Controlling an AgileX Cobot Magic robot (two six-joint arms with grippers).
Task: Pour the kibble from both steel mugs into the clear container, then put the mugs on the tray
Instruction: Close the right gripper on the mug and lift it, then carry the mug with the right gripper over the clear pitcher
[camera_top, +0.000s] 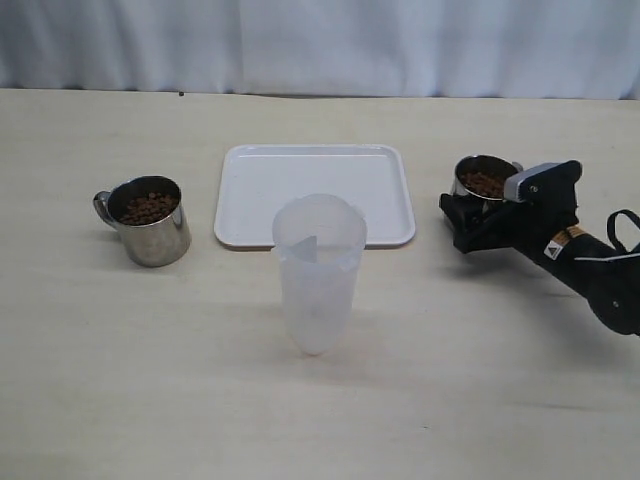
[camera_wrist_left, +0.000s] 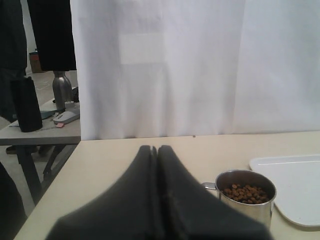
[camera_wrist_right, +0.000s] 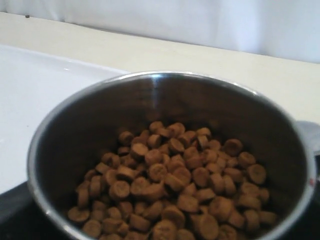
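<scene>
One steel mug (camera_top: 150, 222) full of brown kibble (camera_top: 148, 207) stands at the table's left. The white tray (camera_top: 315, 225) lies at the middle back, and the clear container (camera_top: 318, 272) stands upright in front of it. The other steel mug (camera_top: 484, 180) with kibble (camera_wrist_right: 172, 185) stands on the table right of the tray. My right gripper (camera_top: 480, 205) is closed on this mug, its jaws gripping it on either side. My left gripper (camera_wrist_left: 155, 150) is shut on nothing, off the exterior view, with the left mug (camera_wrist_left: 246, 197) ahead of it to one side.
A white curtain (camera_top: 320, 45) hangs behind the table. In the left wrist view, beyond the table's edge, a side table (camera_wrist_left: 42, 132) holds a steel bottle (camera_wrist_left: 61, 89) and a dark object (camera_wrist_left: 26, 102).
</scene>
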